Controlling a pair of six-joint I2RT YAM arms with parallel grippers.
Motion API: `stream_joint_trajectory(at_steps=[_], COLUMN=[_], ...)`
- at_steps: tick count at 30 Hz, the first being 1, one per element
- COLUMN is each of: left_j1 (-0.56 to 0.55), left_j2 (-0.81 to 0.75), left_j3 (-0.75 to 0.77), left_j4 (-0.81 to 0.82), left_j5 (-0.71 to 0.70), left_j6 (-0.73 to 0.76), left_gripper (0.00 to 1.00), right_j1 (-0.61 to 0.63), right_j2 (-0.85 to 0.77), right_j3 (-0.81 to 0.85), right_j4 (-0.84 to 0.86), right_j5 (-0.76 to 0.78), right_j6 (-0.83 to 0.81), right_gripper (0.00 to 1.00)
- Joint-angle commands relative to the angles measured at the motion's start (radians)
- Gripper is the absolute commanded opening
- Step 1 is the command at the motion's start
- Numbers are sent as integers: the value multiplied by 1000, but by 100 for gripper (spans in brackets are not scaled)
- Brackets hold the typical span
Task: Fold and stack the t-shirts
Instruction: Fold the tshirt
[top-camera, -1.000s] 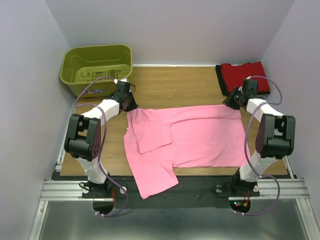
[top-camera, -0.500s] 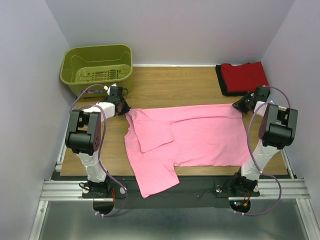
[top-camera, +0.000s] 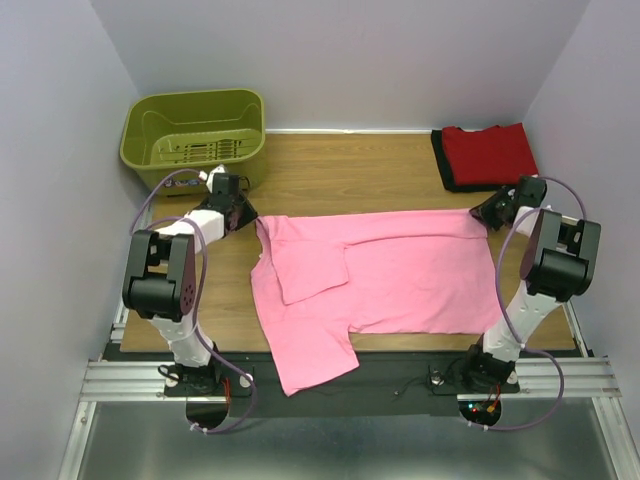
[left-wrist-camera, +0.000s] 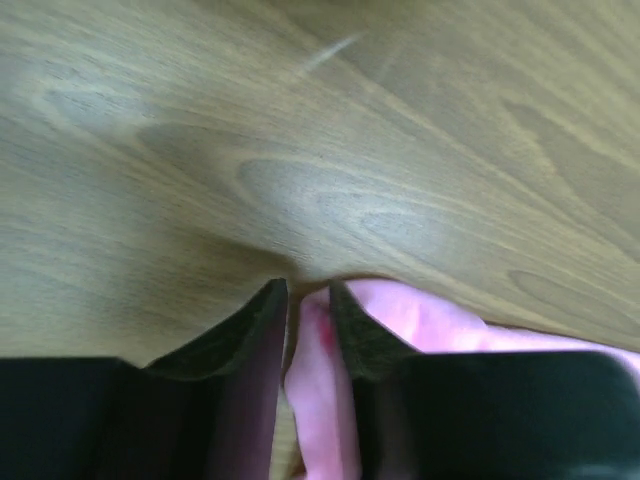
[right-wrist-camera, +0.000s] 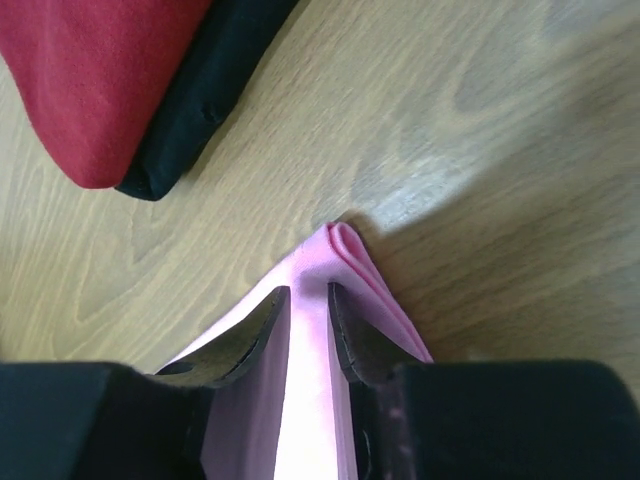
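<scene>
The pink t-shirt (top-camera: 390, 270) lies spread across the wooden table, with one part hanging over the near edge. My left gripper (top-camera: 248, 216) is slightly open at its far left corner (left-wrist-camera: 312, 345). My right gripper (top-camera: 484, 213) is shut on its far right corner (right-wrist-camera: 335, 262). Both corners are low at the table surface. A folded red t-shirt (top-camera: 488, 153) rests on a black one (top-camera: 442, 165) at the back right. In the right wrist view the red shirt (right-wrist-camera: 90, 70) and the black shirt's edge (right-wrist-camera: 205, 95) lie just beyond my fingers.
An olive-green plastic basket (top-camera: 195, 135) stands at the back left, close behind my left arm. Walls close in the table on the left, back and right. Bare wood (top-camera: 340, 170) shows between basket and stack.
The right gripper has pulled outward with the shirt's far right corner. The shirt's far edge is stretched wider and straighter.
</scene>
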Motion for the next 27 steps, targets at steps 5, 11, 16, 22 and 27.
stream_joint_trajectory(at_steps=[5,11,16,22,27], left_j1=[-58,-125,-127,-134,-136], left_j2=[-243,-229,-135,-75,-32], left_j3=[22,4,12,45,61], left_j4=[-11,-54,-79,-83,-115], left_j5=[-12,-33,-59,-92,-107], left_j6=[-52,-92,-89,-70,-60], left_gripper=[46,48,49,49,47], right_j1=[-5,9,17,17,17], right_j2=[-97,-119,-127,-111,-85], right_j3=[16,10,-1,-10,-15], right_j4=[-24,-25,-25,-28,-29], right_j5=[-53,-94,-114,-119,-114], right_j6=[-58,-51,-54,-67,-71], right_gripper=[29,29,29,29,29])
